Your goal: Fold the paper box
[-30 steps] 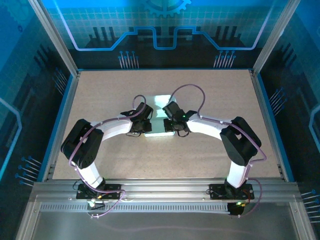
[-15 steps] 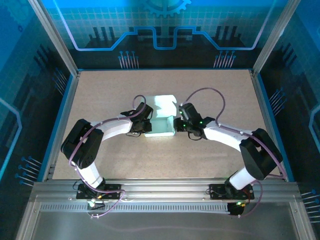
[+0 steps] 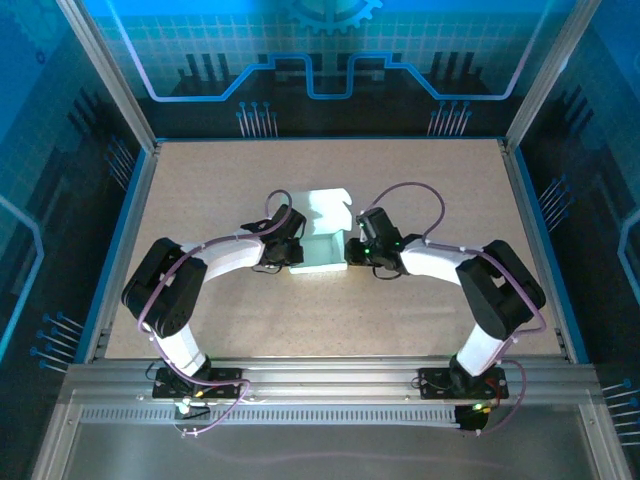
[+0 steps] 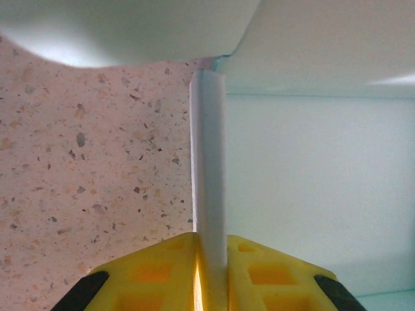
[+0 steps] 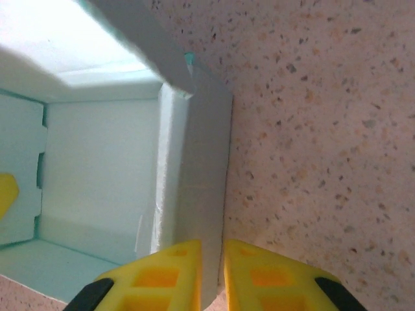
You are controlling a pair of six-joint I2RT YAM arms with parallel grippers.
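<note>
My left gripper (image 4: pixel 211 259) is nipped tight on the left wall of the paper box (image 3: pixel 322 240), anchoring it mid-table (image 3: pixel 200 180), so my right gripper (image 5: pixel 212 269), narrowly open and empty just outside the opposite doubled wall, can crease that fold down.

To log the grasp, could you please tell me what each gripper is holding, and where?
Left gripper pinches the paper box by its left side wall; right gripper holds nothing, just outside the right side wall.
</note>
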